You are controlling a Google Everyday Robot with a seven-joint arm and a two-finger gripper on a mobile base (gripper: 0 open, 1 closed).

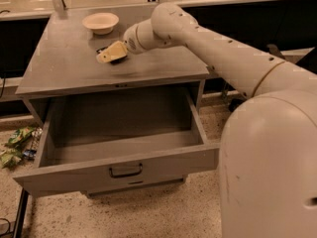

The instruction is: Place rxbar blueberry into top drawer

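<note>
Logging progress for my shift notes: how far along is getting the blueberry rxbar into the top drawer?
Done: the top drawer stands pulled open. In hand: the gripper is down at the rxbar blueberry, which lies on the cabinet top. Left: lifting the bar, carrying it over and releasing it into the drawer.

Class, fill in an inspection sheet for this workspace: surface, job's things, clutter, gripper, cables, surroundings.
Surface: grey cabinet top, with a pale bowl near its back edge.
Job's things: rxbar blueberry lies on the cabinet top, mostly hidden by the gripper; top drawer is pulled open, nothing seen inside.
Clutter: green wrappers on the floor left of the drawer.
Gripper: gripper is low over the bar, in front of the bowl.
Cables: what looks like a dark cable at lower left.
Surroundings: speckled floor.
</note>
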